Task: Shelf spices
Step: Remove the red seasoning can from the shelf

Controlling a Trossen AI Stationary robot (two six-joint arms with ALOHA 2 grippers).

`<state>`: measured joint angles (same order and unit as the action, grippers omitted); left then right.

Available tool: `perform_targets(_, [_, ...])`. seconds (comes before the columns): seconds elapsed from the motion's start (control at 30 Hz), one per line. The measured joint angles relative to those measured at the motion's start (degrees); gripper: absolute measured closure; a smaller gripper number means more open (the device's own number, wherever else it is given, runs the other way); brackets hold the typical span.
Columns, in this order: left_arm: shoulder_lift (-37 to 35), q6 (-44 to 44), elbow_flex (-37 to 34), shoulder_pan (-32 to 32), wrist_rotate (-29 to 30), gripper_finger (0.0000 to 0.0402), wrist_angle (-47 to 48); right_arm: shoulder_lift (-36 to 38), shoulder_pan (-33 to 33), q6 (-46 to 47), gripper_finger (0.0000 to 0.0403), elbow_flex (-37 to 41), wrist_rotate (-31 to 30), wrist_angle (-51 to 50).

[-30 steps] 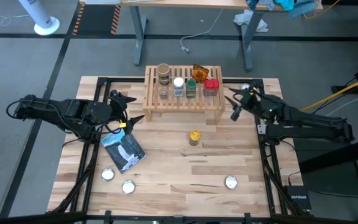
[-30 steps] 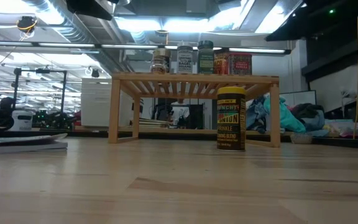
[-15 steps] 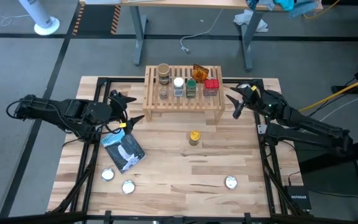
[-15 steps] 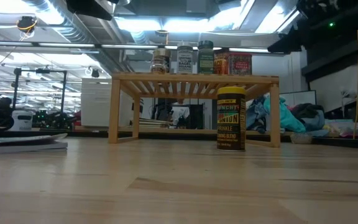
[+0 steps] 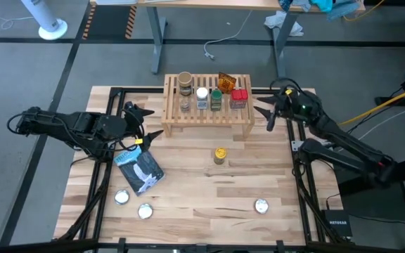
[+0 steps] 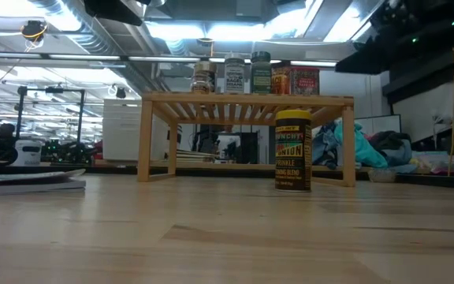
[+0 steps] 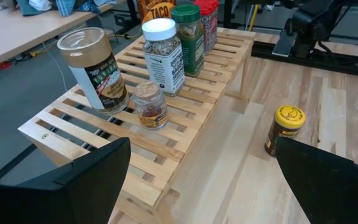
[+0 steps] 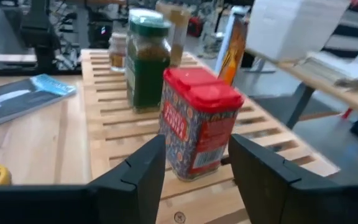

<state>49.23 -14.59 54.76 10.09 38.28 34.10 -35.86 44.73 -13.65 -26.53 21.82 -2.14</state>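
Observation:
The light-wood shelf (image 5: 208, 107) stands at the table's far middle. On its slats stand a tan-lidded jar (image 5: 185, 82), a small clear jar (image 5: 185, 103), a white-lidded jar (image 5: 202, 97), a green-lidded jar (image 5: 216, 98), a red tin (image 5: 239, 97) and an orange packet (image 5: 225, 80). A yellow-lidded jar (image 5: 219, 155) stands upright on the table in front of the shelf (image 6: 247, 99). My right gripper (image 5: 264, 118) is open beside the shelf's right end, and the red tin (image 8: 197, 130) is close ahead of it. My left gripper (image 5: 146, 121) waits open off the shelf's left end.
A blue-and-white book (image 5: 140, 169) lies flat near the left gripper. Flat silver discs lie near the front edge, two on the left (image 5: 121, 197) (image 5: 145, 210) and one on the right (image 5: 261, 206). Bare tabletop (image 5: 188, 183) surrounds the yellow-lidded jar (image 6: 293, 150).
My right arm has come down slightly and swung its wrist toward the table's far edge, and shows more in the low view's upper right. Its open gripper stays beside the shelf's right end. The spices and the left arm have kept still.

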Motion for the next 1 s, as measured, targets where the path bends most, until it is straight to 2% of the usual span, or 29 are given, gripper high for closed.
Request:
perform_targets(0.17, [0.0,0.0,0.0,0.0,0.0,0.0008,0.0,-5.1,3.3,0.3,0.0179,0.0,5.8,5.1])
perform_targets(0.4, [0.0,0.0,0.0,0.0,0.0,0.0008,0.0,-7.8,4.2,0.2,0.0096,0.0,5.1,5.7])
perform_targets(0.57, [0.0,0.0,0.0,0.0,0.0,0.0008,0.0,-8.3,4.2,-1.5,0.0056,0.0,5.0,5.9])
perform_targets(0.73, [0.0,0.0,0.0,0.0,0.0,0.0008,0.0,-8.4,4.8,-1.6,0.0038,0.0,6.8,6.3])
perform_targets(1.0, [0.0,0.0,0.0,0.0,0.0,0.0008,0.0,-12.8,9.1,-0.6,0.0035,0.0,16.5,10.9])
